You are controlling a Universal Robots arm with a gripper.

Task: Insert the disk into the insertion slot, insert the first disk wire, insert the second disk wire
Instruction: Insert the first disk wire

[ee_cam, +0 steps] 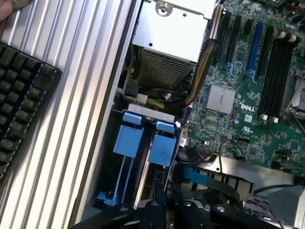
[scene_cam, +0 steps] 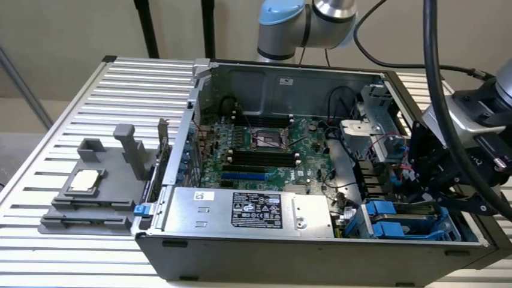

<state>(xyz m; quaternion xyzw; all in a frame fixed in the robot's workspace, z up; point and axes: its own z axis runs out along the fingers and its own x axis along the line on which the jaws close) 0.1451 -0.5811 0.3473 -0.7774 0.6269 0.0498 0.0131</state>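
The insertion slot [ee_cam: 143, 157], a dark metal bay with blue rails and two bright blue tabs, sits at the case's corner beside the power-supply box. In the exterior view the slot [scene_cam: 409, 223] is at the lower right of the case, with blue carrier frames lying in it. No grey labelled face of the disk shows, so I cannot tell whether the disk is seated there. My gripper [ee_cam: 166, 199] hovers at the slot's end away from the blue tabs, on the motherboard side, with its black fingers [ee_cam: 156, 202] drawn together and nothing visible between them. In the exterior view the gripper [scene_cam: 422, 187] hangs above the bay. A blue flat wire [ee_cam: 196, 174] lies close by.
A silver labelled power-supply box [scene_cam: 248, 210] fills the case's front. The motherboard [scene_cam: 264, 150] lies behind it, and red and blue wires [scene_cam: 396, 157] hang near the upper drive cage. A black keyboard [ee_cam: 21, 100] rests on the ribbed table. A grey fixture [scene_cam: 96, 192] stands at the exterior view's left.
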